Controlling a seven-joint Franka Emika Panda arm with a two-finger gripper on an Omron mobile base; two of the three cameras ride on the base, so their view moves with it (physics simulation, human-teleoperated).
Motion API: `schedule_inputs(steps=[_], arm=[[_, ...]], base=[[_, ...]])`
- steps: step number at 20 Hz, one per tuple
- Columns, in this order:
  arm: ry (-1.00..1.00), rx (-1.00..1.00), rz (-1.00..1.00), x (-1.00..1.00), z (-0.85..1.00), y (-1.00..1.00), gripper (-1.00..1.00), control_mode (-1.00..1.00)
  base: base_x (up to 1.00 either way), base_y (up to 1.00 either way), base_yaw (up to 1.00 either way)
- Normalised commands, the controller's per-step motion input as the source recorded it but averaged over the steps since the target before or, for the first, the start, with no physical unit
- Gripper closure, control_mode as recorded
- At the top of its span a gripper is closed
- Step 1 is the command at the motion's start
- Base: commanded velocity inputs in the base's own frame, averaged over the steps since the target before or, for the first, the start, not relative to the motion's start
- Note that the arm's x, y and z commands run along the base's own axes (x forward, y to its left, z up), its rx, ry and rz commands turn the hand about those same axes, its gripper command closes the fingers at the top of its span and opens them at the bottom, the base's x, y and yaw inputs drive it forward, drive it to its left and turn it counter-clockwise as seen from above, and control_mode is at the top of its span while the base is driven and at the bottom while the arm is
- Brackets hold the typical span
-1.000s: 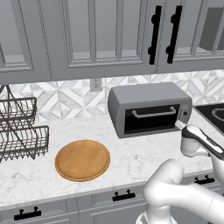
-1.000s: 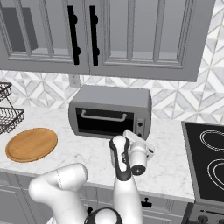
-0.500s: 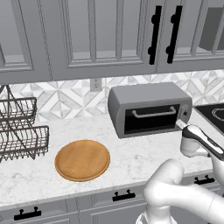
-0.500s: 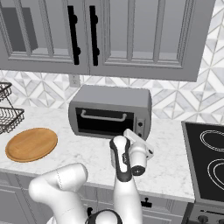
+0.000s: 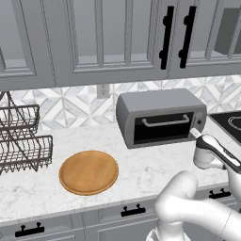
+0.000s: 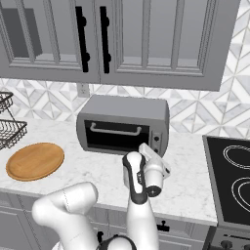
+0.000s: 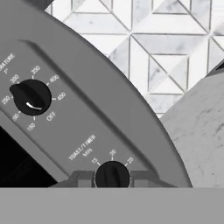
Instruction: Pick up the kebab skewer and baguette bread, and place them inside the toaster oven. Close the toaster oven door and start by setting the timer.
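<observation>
The toaster oven stands against the backsplash with its black glass door closed upright. My gripper is at the knob strip on the oven's right side. Close up in the hand view, the two fingertips sit on either side of the black timer knob, shut on it. Above it is the temperature knob. The kebab skewer and the baguette bread are hidden from view.
A round wooden board lies bare on the marble counter left of the oven. A wire dish rack stands at the far left. A black stovetop adjoins the counter on the right. Cabinets hang overhead.
</observation>
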Motion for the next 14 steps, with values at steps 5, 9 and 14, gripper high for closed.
schedule_inputs(steps=[5, 9, 14], arm=[[0.0, 0.17, 0.0, 0.0, 0.0, 0.0, 1.0, -1.0], [0.0, 0.18, 0.0, 0.0, 0.0, 0.0, 1.0, -1.0], [0.0, 0.18, 0.0, 0.0, 0.0, 0.0, 1.0, -1.0]], base=[[0.0, 0.0, 0.0], [0.0, 0.0, 0.0], [0.0, 0.0, 0.0]])
